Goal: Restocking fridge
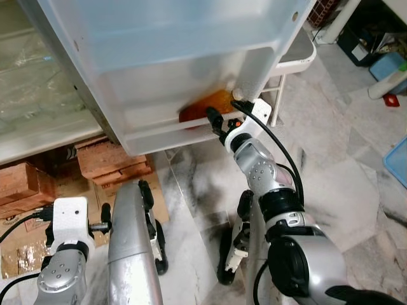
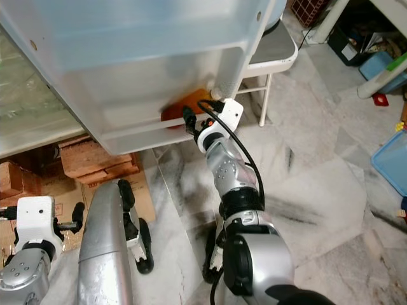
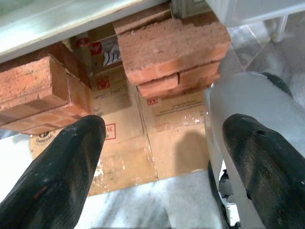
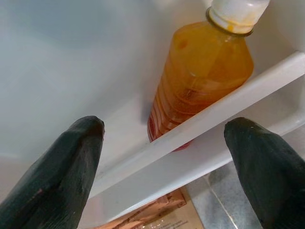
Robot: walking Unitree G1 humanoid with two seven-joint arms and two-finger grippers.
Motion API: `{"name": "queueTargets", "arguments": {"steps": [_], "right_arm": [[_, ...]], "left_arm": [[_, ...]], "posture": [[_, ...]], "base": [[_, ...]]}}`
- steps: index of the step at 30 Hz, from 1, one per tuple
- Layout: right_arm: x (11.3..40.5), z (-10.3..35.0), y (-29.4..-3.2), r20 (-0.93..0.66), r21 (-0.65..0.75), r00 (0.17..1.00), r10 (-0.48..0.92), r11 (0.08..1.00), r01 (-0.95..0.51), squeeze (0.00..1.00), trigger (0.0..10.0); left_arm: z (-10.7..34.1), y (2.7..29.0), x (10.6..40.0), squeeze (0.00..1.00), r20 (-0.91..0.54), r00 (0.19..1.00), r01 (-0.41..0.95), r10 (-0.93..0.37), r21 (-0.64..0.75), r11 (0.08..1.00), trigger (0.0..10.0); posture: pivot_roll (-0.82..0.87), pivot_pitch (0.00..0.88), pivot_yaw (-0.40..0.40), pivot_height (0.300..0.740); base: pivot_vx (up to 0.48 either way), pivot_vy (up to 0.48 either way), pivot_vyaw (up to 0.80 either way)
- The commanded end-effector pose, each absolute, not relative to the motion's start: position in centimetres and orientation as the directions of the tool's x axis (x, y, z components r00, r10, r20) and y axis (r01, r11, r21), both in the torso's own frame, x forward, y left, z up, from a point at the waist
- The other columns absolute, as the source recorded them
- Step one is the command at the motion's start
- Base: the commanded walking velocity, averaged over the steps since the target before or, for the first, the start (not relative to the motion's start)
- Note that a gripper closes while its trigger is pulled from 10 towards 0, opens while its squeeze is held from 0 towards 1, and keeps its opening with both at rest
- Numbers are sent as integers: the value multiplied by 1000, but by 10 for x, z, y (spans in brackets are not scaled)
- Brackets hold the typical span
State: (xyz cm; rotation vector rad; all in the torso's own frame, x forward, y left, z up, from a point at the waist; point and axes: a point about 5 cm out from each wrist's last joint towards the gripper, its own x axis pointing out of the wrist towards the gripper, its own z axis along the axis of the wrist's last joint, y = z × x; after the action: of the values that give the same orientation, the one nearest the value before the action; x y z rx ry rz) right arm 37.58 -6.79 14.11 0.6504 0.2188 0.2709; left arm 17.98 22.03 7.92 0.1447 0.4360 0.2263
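Down on the left, the left gripper [image 3: 157,181] hangs wide open over flattened cardboard [image 3: 143,138] and two brick stacks [image 3: 171,47]. One orange bottle [image 4: 200,71] with a white cap lies in the fridge door shelf [image 4: 228,107]. The right gripper [image 4: 167,167], fingers spread wide, sits just before it, not touching.

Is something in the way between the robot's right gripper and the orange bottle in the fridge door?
Yes: the white rail of the door shelf crosses in front of the orange bottle's lower half. The right gripper is open just outside that rail, so only the bottle's upper part and white cap are free to reach.
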Motion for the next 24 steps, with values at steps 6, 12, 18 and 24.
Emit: {"name": "queueTargets", "arguments": {"steps": [6,12,18,24], "right_arm": [[381,143,-66,-106,592,945,310,783,-191,0,10000],[387,152,-68,-78,505,957,280,839,-205,0,10000],[392,158,-70,-77,465,969,235,868,-174,0,10000],[394,161,-69,-54,462,977,207,873,-159,0,10000]], "left_arm": [[77,217,169,0,-435,866,-181,246,187,966,10000],[77,218,165,0,-441,862,-183,251,191,964,10000],[77,217,163,0,-450,856,-183,253,194,964,10000],[78,217,159,0,-457,853,-182,254,196,963,10000]], "posture": [[247,419,-95,526],[254,430,-98,526],[257,438,-98,526],[266,450,-97,526]], "base": [[0,0,0],[0,0,0],[0,0,0],[0,0,0]]}}
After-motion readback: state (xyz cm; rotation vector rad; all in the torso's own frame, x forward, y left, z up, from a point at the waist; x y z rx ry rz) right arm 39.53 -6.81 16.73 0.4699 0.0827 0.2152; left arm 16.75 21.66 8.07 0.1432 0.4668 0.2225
